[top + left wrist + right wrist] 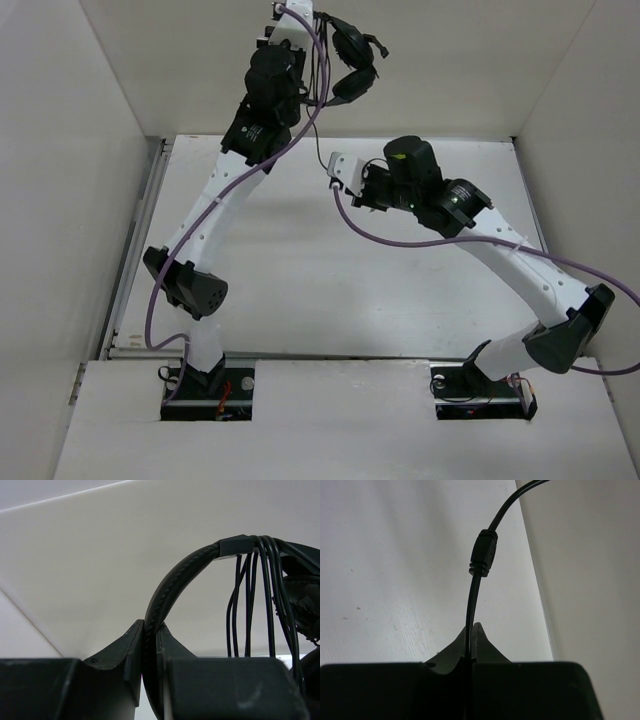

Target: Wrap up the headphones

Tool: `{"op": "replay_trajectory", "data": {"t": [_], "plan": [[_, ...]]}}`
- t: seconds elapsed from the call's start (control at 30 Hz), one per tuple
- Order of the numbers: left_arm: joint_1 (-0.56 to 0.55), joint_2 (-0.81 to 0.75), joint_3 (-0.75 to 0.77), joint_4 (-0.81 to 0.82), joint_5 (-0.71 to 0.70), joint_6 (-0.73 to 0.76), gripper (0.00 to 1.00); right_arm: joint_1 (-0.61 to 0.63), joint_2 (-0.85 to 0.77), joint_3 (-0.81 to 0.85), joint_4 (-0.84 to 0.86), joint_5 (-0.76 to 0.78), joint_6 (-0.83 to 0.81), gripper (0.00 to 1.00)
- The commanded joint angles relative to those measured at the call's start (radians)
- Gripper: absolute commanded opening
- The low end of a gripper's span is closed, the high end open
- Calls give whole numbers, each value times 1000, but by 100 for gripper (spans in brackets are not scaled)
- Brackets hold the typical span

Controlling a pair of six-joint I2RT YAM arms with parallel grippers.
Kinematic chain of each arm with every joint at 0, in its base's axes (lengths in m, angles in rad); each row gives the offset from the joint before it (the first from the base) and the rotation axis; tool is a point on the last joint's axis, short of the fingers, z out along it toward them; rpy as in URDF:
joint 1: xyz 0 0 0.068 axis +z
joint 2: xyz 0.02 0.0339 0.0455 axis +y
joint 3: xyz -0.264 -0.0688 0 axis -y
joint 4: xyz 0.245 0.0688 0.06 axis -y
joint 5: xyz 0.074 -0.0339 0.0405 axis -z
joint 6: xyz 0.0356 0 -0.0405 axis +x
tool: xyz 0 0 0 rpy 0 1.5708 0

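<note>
The black headphones (352, 58) hang in the air at the top of the overhead view, against the back wall. My left gripper (312, 24) is shut on their padded headband (172, 582), which arches up out of the jaws. Several turns of the thin black cable (260, 590) are looped over the headband next to an earcup (301, 600). Lower, near the middle of the table, my right gripper (336, 180) is shut on the free run of cable (470, 610). A small black moulded joint (484, 554) sits on the cable just beyond the fingertips. The plug is out of view.
White walls (90, 200) enclose the white table (300, 290) on the left, back and right. Thick purple robot cables (400, 240) trail along both arms. The back wall stands close behind the headphones.
</note>
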Motion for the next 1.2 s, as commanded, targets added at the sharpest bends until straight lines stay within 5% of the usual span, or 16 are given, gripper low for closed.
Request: {"op": "replay_trajectory", "data": {"t": [0.0, 0.63, 0.97, 1.17], "plan": [[20, -87, 20, 100, -6, -33, 0, -18, -26, 24, 37, 23, -24, 0], [51, -128, -244, 136, -11, -32, 0, -72, -35, 182, 190, 187, -232, 0], [-98, -258, -543, 90, 21, -24, 0, -87, -46, -23, 605, 363, -669, 0], [-193, -344, -621, 2, 95, -53, 0, -159, -47, -54, 623, 294, -601, 0]]}}
